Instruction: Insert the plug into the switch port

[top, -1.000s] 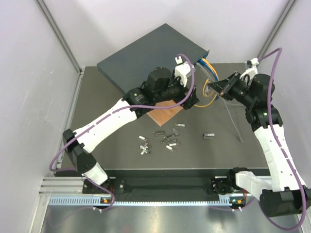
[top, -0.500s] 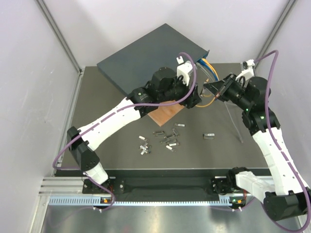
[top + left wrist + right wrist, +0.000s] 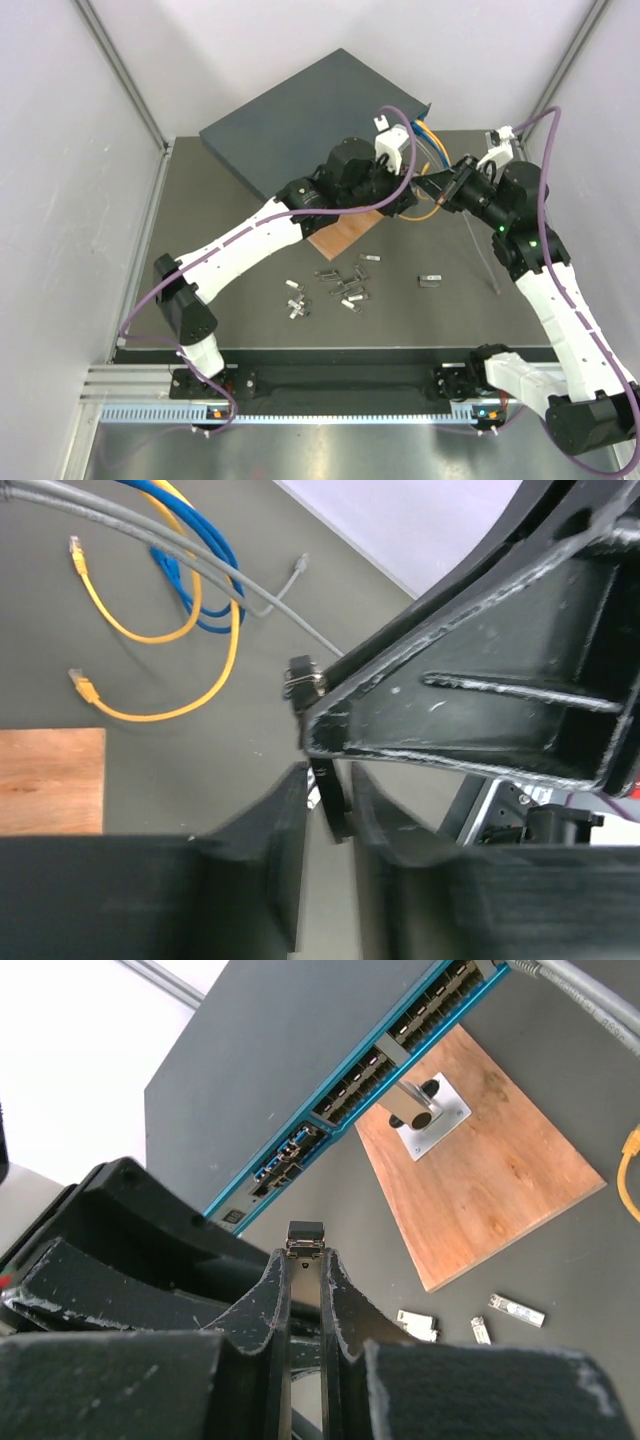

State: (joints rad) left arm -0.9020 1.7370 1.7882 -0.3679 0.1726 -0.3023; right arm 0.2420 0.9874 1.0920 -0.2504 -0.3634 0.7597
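Note:
The switch (image 3: 290, 115) lies at the back, a flat dark blue-grey box; its teal face of sockets (image 3: 400, 1035) shows in the right wrist view. My right gripper (image 3: 304, 1260) is shut on the plug (image 3: 305, 1232), a small black-and-metal module whose tip pokes past the fingertips, well short of the sockets. My left gripper (image 3: 328, 790) meets it head-on in the air: its jaws stand narrow, pressed on the plug's (image 3: 330, 810) black end, under the right gripper's finger (image 3: 470, 710). From above, both grippers (image 3: 420, 188) touch in front of the switch's right corner and hide the plug.
A thin brown board (image 3: 340, 238) with a metal post (image 3: 420, 1110) lies beneath the left arm. Yellow (image 3: 190, 705), blue (image 3: 195, 570) and grey cables trail from the switch's right end. Several loose modules (image 3: 345, 285) and one more (image 3: 430, 280) lie nearer.
The left arm has pushed right and the right arm left until the grippers meet. The left jaws have narrowed from wide open onto the plug's end. The right grip is unchanged.

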